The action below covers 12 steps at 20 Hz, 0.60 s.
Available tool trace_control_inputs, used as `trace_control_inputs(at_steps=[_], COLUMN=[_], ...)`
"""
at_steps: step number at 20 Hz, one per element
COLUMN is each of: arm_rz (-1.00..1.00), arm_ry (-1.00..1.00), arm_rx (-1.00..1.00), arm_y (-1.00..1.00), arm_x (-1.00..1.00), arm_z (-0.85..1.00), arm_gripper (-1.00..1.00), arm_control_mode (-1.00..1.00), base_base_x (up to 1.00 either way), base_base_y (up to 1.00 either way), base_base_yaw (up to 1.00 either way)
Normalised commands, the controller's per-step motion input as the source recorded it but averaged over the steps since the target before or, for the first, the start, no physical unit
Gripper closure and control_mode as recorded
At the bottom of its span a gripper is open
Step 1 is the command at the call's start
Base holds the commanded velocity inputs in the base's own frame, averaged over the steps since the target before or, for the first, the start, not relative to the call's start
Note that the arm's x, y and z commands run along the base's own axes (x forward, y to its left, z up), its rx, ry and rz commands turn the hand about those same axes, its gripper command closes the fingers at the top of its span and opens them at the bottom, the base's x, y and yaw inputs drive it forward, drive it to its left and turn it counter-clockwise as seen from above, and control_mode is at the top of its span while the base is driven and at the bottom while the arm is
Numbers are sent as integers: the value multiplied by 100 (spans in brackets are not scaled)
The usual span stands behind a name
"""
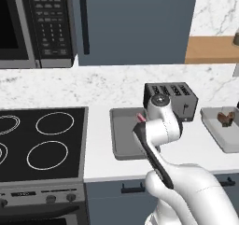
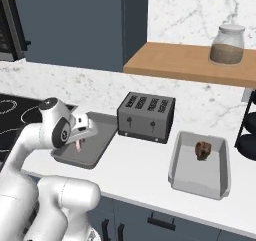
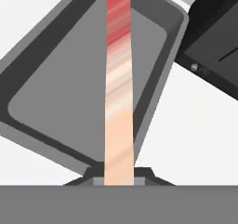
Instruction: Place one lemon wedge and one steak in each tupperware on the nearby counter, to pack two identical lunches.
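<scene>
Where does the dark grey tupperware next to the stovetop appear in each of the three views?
Left base view: tupperware sits centre, between stovetop and toaster, partly behind the arm.
Right base view: lower left, left of the toaster.
Hand view: it spans the upper left, below the steak held in the shut gripper.
Shared landmark: the toaster, dark at upper right.

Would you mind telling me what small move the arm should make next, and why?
Probably lower slightly and open the gripper: it is shut on the steak, which hangs edge-on above the bare floor of the dark tupperware beside the toaster.
</scene>
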Motion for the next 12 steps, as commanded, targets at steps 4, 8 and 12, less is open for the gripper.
trace_control_inputs(at_steps=[4, 8, 12], arm_rz=[-8, -4, 0], arm_ry=[6, 23, 26], arm_rx=[0, 7, 16], arm_y=[3, 0, 1], arm_x=[86, 78, 66], arm_z=[-11, -25, -42], arm_gripper=[100, 100, 100], arm_control_mode=[-100, -100, -100], base_base_x=[0, 0, 0], base_base_y=[0, 0, 0], base_base_yaw=[0, 0, 0])
